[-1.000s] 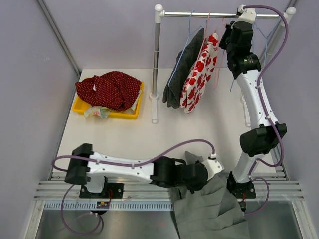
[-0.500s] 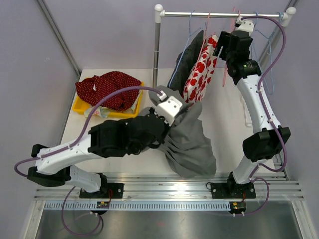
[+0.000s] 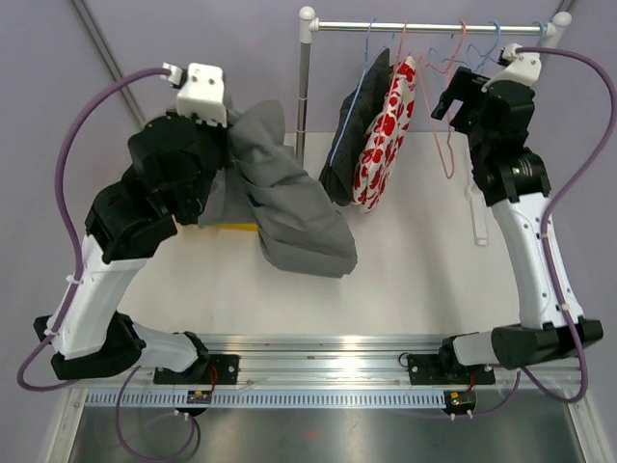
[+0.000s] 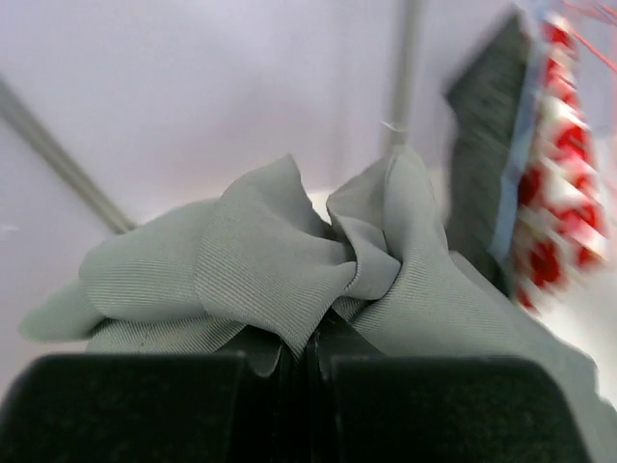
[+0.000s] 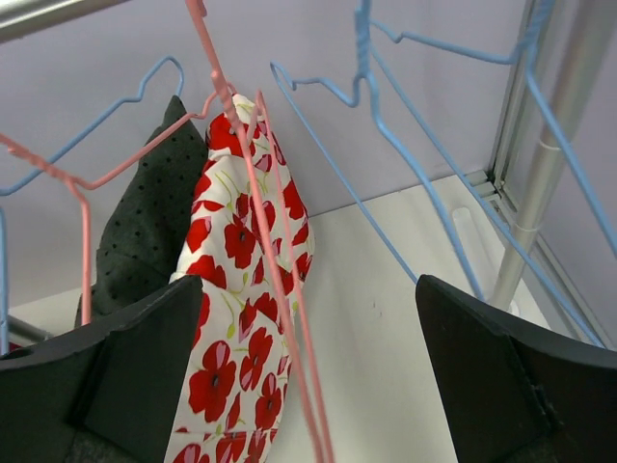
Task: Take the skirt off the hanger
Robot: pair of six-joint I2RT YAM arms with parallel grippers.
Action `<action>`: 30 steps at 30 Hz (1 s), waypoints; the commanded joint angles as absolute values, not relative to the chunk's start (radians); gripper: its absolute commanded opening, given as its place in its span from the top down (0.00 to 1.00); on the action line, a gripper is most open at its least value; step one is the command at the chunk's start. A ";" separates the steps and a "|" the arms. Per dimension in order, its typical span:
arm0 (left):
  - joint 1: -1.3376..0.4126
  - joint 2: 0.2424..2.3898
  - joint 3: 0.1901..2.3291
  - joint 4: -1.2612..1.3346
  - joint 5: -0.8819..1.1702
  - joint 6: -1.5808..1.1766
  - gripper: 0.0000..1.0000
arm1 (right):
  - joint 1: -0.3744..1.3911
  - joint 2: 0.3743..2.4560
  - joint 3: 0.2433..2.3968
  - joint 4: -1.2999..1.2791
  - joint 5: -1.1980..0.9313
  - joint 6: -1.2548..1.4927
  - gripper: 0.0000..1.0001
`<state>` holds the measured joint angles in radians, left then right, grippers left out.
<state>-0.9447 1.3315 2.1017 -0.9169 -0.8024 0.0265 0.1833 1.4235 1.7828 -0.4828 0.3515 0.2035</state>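
The grey skirt (image 3: 289,207) is off the rack and hangs bunched from my left gripper (image 3: 229,133), which is raised high at the far left. In the left wrist view that gripper (image 4: 310,357) is shut on a fold of the grey skirt (image 4: 289,260). An empty pink hanger (image 3: 445,145) hangs from the rail (image 3: 424,27). My right gripper (image 3: 461,96) is open just beside it. In the right wrist view the pink hanger (image 5: 255,222) crosses the wide gap of the right gripper (image 5: 308,289) without touching either finger.
A red‑flowered white skirt (image 3: 386,135) and a dark dotted garment (image 3: 357,125) hang on the rail on a pink and a blue hanger. Empty blue hangers (image 5: 405,164) hang to the right. The rack's pole (image 3: 304,96) stands mid‑table. A yellow tray (image 3: 236,228) lies mostly hidden behind the grey skirt.
My left arm swung the grey skirt from the near edge up and over to the far left. My right gripper opened and shifted right along the rail.
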 commanded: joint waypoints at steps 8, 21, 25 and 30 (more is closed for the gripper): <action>-0.490 1.594 2.342 -0.571 -0.742 0.228 1.00 | 0.189 1.072 1.560 -0.439 0.341 0.238 0.01; -0.252 1.686 1.803 -0.455 -0.565 -0.042 0.91 | 0.189 0.864 1.422 -0.466 0.201 0.336 0.01; -0.207 1.742 1.704 -0.494 -0.471 -0.149 0.90 | 0.189 0.841 1.400 -0.429 0.108 0.307 0.01; -0.146 1.779 1.658 -0.497 -0.236 -0.202 0.66 | 0.187 0.926 1.506 -0.476 0.005 0.265 0.01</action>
